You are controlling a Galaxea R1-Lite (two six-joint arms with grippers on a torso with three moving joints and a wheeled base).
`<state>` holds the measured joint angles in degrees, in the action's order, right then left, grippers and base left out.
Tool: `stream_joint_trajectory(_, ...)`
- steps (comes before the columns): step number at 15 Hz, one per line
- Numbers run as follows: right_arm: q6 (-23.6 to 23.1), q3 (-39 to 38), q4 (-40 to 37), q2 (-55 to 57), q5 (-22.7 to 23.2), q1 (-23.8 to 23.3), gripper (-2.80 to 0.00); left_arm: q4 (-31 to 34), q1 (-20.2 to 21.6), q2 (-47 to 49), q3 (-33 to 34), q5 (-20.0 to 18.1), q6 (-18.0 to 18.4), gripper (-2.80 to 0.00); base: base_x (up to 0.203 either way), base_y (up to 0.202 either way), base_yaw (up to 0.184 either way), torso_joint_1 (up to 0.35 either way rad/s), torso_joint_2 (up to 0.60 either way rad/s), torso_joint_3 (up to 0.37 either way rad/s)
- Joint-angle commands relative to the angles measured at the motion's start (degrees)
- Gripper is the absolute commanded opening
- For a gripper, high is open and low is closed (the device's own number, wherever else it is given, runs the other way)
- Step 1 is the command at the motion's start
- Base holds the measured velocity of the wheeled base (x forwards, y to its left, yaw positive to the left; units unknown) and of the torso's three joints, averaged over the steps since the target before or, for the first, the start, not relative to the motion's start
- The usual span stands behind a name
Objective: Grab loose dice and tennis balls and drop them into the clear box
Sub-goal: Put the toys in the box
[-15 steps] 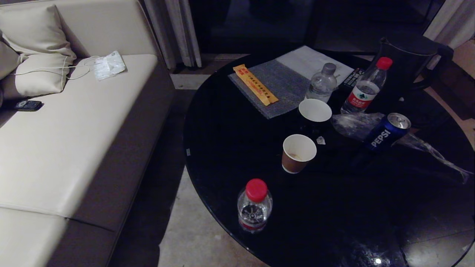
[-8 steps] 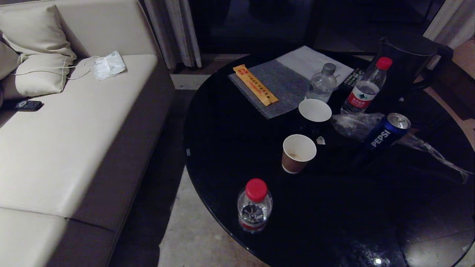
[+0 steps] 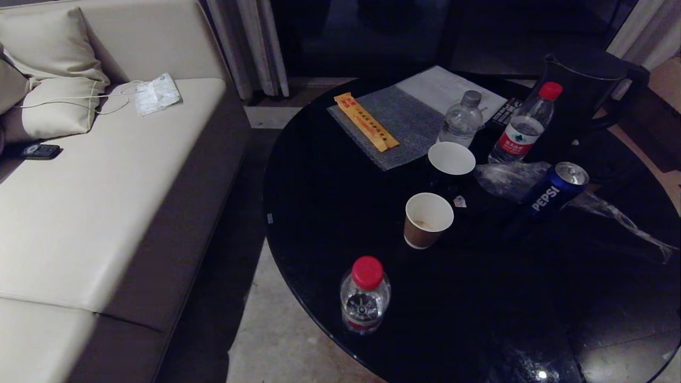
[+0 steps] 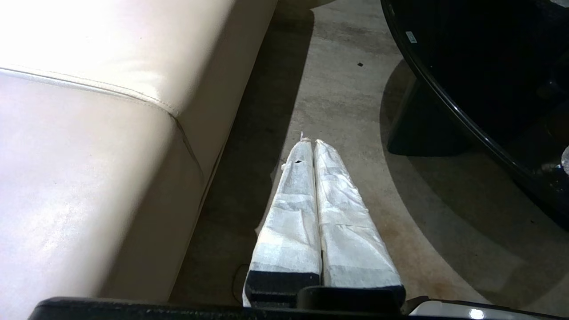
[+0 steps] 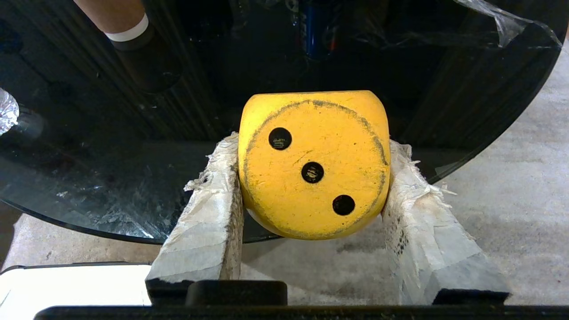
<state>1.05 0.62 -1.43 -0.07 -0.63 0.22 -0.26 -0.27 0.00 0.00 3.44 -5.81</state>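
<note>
In the right wrist view a yellow die (image 5: 314, 164) with three black pips facing the camera is clamped between the cloth-wrapped fingers of my right gripper (image 5: 311, 149). It hangs over the rim of the black round table (image 5: 133, 233). My left gripper (image 4: 312, 143) is shut with nothing in it and hangs over the floor between the sofa and the table. Neither gripper appears in the head view. The tennis balls and the clear box are out of view.
The black table (image 3: 330, 213) carries a red-capped bottle (image 3: 365, 295), two paper cups (image 3: 428, 219), a Pepsi can (image 3: 553, 189), further bottles, a kettle (image 3: 585, 85) and a grey mat (image 3: 396, 125). A beige sofa (image 3: 106, 186) stands left across a narrow floor strip.
</note>
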Motion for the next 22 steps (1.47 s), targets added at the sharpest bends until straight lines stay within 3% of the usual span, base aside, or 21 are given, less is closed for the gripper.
stream_joint_trajectory(1,0.01,-0.01,-0.15,0.16,0.01,0.04,-2.8,0.0,0.0,0.09,0.09,-0.01,0.01,-2.8,0.0,0.0,0.0,0.0,0.0,0.0)
stream_joint_trajectory(18,0.09,-0.01,-0.07,0.16,0.01,0.04,-2.8,0.0,0.0,0.09,0.09,0.25,-0.59,-2.8,0.0,0.0,0.0,0.0,0.0,0.0)
stream_joint_trajectory(22,3.14,-0.01,0.11,0.16,-0.15,0.04,-2.8,0.0,0.0,0.09,0.09,-0.1,0.01,-2.8,-0.001,0.001,-0.015,0.002,0.0,0.002)
